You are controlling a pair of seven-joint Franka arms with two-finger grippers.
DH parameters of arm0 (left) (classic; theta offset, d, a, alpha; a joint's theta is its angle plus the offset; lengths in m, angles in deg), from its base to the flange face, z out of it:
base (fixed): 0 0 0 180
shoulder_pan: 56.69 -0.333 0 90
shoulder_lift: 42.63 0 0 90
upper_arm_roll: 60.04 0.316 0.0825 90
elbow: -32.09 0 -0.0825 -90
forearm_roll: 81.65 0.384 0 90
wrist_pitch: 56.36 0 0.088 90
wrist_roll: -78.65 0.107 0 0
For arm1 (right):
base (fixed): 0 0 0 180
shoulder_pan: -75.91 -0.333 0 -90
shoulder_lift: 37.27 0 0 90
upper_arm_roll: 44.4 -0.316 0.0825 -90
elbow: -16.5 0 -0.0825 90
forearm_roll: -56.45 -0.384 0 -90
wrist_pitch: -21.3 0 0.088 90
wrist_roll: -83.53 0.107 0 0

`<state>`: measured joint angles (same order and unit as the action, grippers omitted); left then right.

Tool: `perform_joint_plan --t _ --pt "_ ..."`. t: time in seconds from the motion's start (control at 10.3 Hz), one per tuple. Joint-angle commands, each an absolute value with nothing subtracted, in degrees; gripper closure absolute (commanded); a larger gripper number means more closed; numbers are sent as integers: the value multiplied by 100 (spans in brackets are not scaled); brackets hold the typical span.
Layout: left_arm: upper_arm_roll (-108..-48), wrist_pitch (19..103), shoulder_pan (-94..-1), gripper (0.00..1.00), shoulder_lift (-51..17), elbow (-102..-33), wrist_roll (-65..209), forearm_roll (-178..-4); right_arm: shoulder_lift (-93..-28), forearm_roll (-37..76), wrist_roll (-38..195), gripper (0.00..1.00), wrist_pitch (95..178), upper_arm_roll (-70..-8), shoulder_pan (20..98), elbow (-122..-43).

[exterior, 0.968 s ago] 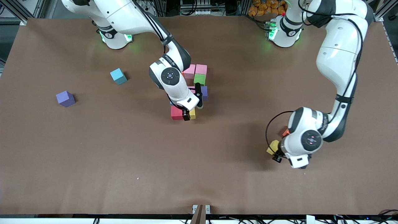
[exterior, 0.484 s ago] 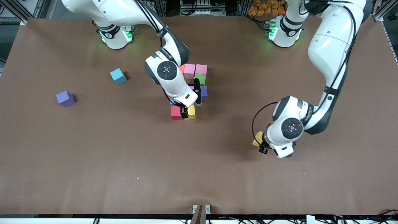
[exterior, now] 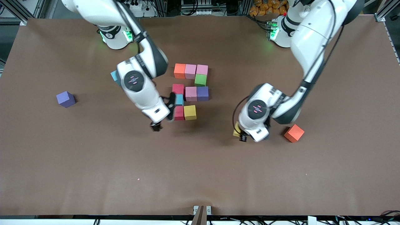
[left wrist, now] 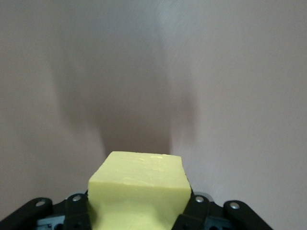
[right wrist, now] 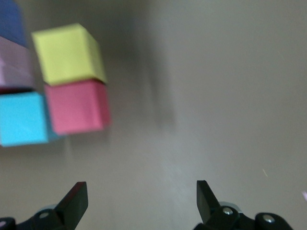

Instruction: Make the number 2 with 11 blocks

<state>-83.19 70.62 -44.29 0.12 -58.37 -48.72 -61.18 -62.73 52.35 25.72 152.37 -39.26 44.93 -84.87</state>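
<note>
I am carrying a yellow block (left wrist: 138, 191) in my left gripper (left wrist: 139, 213), jaws clamped on its sides.

It is hanging over bare table (exterior: 200, 168); the unfinished number 2 (exterior: 189, 90) is lying toward my right arm's end, where my right gripper (right wrist: 141, 201) is hovering wide open, empty, beside the crimson block (right wrist: 76, 106) and another yellow block (right wrist: 68, 53).
</note>
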Motion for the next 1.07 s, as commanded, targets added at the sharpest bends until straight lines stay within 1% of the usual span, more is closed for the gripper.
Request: perform_joint_plan --t 0.0,0.19,0.39,0.48,0.58,0.68,0.77,0.97 --pt "-8272 7187 -4001 86 -132 -6019 -6062 -5950 -6162 5223 2639 0 15410 -3983 5118 -8581" --pt "-8272 7239 -3684 86 -106 -5941 -6818 -5967 -6180 5136 2588 0 15349 -3974 5768 -8554" --pt "-8202 7607 -3245 86 60 -5905 -7566 -5968 -6127 5136 2395 0 14920 -3974 6453 -8580" --pt "-8184 7635 -3130 86 122 -5905 -7621 -5976 -6135 5101 1889 0 14883 -3991 6857 -8659" --pt "-8175 7644 -2998 86 157 -5896 -7622 -5976 -6118 4691 1327 0 14952 -3992 7287 -8973" --pt "-8149 7714 -2901 86 227 -5870 -7604 -5976 -6144 4322 704 0 14997 -3948 7527 -9159" --pt "-8149 7732 -2839 86 306 -5791 -7595 -5976 -6127 4283 384 0 15197 -3887 7720 -9378" --pt "-8149 7741 -2795 86 473 -5581 -7578 -5959 -6118 4266 136 0 15348 -3371 7758 -9748"
